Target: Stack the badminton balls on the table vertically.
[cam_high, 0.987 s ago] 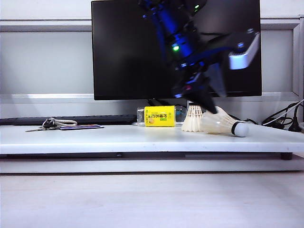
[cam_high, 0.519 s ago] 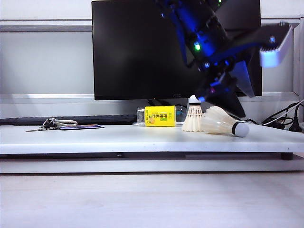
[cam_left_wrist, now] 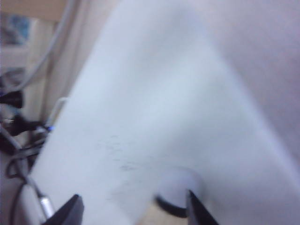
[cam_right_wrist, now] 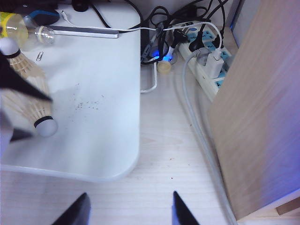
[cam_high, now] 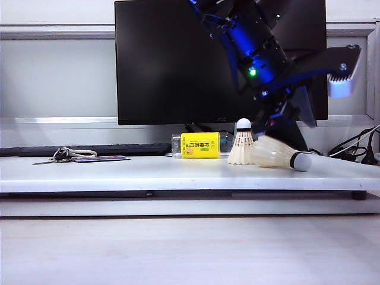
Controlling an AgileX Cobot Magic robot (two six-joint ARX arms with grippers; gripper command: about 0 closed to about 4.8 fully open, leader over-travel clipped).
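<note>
1. Standing upright on its flared skirt, one shuttlecock (cam_high: 241, 144) is sitting on the right half of the table (cam_high: 148, 172), its round cork tip pointing up.
2. Lying on its side just to the right of the first, a second shuttlecock (cam_high: 278, 155) is touching or nearly touching the upright one's skirt, with its cork tip and black band pointing right and toward the near edge.
3. Hovering just above and behind the lying shuttlecock, the left gripper (cam_high: 285, 119) is pointing down at it from the end of a dark arm lit blue; its fingers are standing apart and are clamping nothing.
4. Showing blurred in the left wrist view, the same gripper's two dark fingertips (cam_left_wrist: 198, 211) are framing the cork tip of the lying shuttlecock (cam_left_wrist: 178, 192) without closing on it.
5. Hanging off the right end of the table over the pale wood-grain surface (cam_right_wrist: 178, 154), the right gripper (cam_right_wrist: 129, 208) is keeping its fingers spread apart and empty.
6. Appearing in the right wrist view, both shuttlecocks are lying far toward the table's inner side, the lying shuttlecock (cam_right_wrist: 33, 110) nearer the camera.
7. Resting on its side behind and left of the upright shuttlecock, a clear bottle (cam_high: 199, 145) with a yellow label is lying in front of the black monitor (cam_high: 166, 59).
8. Lying far to the left on the table, a bunch of keys (cam_high: 62, 155) is sitting beside a dark flat phone (cam_high: 101, 158).
9. Trailing off the table's right end, cables and a power strip (cam_right_wrist: 211, 61) are lying on the lower surface.
</note>
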